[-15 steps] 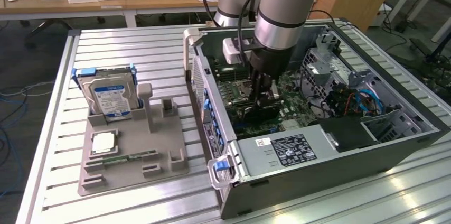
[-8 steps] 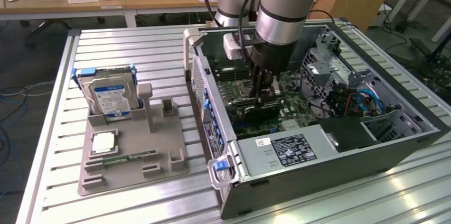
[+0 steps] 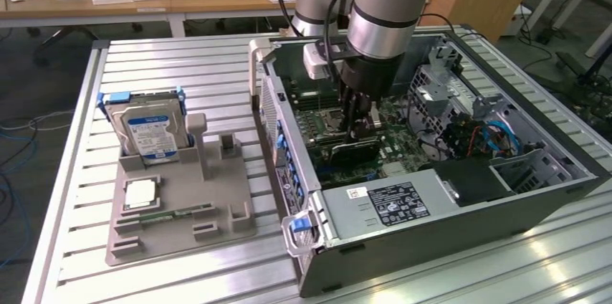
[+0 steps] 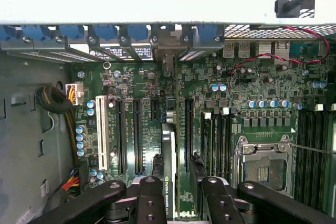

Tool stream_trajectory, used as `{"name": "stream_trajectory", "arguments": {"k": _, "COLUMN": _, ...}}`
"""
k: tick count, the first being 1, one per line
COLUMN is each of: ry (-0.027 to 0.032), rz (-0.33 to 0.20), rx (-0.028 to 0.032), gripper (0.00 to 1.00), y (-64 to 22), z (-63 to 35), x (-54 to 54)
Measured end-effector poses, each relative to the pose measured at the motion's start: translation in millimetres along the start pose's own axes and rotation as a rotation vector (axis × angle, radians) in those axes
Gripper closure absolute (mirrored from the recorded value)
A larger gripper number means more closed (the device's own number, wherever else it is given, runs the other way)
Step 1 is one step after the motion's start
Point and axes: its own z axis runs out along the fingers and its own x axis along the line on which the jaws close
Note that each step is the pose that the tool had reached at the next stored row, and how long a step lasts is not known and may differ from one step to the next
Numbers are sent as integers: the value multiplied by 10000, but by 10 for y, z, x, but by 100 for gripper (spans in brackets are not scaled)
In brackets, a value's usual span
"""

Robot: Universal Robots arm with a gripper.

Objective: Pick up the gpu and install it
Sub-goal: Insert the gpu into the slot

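While open hand (image 4: 177, 192) straddles gpu (image 4: 168, 166) edge-on over motherboard (image 4: 252, 87), hard drive (image 3: 145, 128) stands outside case (image 3: 431, 232).

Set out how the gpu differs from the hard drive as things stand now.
The gpu stands on edge inside the computer case, over the motherboard; the hard drive stands upright in the grey holder outside it. The gpu sits between the end effector fingers; nothing touches the hard drive. The gpu is thin and dark; the hard drive is thicker, silver, with a blue-white label. Both are on edge.
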Motion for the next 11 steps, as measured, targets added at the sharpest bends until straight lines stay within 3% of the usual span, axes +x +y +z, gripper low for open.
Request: {"name": "stream_trajectory", "arguments": {"k": 11, "ry": 2, "rz": 0, "rx": -2, "gripper": 66, "y": 0, "z": -16, "x": 0}}
